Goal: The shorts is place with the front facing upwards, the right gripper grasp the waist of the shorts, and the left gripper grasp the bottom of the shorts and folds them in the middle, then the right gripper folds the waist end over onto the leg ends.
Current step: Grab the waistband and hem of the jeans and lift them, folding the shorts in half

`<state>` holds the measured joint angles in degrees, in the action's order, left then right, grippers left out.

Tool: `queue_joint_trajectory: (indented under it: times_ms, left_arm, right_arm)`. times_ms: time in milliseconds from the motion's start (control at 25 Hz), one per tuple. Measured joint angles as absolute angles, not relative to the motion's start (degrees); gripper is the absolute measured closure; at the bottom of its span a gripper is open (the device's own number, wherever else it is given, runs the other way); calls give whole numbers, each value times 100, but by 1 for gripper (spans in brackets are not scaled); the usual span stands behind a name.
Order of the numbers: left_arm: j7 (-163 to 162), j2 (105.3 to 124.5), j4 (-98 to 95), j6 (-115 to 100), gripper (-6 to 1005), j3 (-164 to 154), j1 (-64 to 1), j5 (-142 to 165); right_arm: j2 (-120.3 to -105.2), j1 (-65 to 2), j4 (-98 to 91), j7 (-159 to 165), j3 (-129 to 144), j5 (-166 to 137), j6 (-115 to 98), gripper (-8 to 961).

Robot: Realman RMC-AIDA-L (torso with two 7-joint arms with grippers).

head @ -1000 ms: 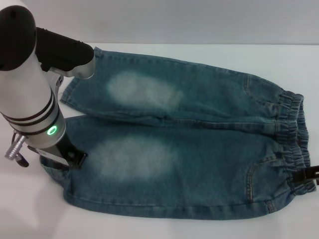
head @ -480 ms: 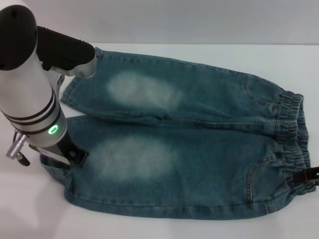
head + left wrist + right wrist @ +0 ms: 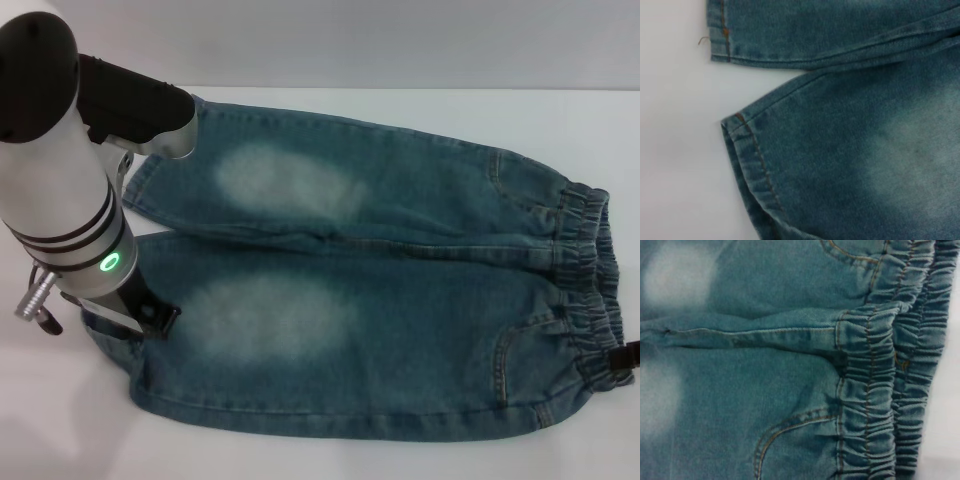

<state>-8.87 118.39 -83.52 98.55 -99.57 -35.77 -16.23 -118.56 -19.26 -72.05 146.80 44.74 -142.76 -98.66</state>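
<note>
two claws | left claw point(image 3: 150, 318) at shorts point(image 3: 380, 290) hem, right claw point(image 3: 628, 358) at waistband | grip unclear

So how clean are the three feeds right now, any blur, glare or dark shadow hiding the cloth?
Head view: even light, no glare; the left gripper throws a soft shadow on the shorts, and the right gripper is cut off at the frame edge. Left wrist view: slightly soft, hem stitching still readable. Right wrist view: waistband fairly crisp, pale patches washed out.
</note>
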Motion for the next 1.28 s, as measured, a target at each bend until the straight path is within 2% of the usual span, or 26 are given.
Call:
queue_joint_trajectory:
  times_ms: [40, 240, 1280]
  left_arm:
    - [-887, 11839, -8350, 9853, 981, -9960, -3577, -1629]
    - [-887, 11839, -8341, 9852, 981, -9960, -3577, -1643]
    - [-888, 11848, -8352, 9825, 981, -9984, -3605, -1670]
  right_arm:
    - [-11856, -1923, -7207, 14671, 4475, -14287, -9864, 395]
    - [-11861, -1911, -7208, 14651, 4477, -14309, -9856, 345]
    - [-11868, -1974, -6996, 14638, 4549, -14296, -9705, 353]
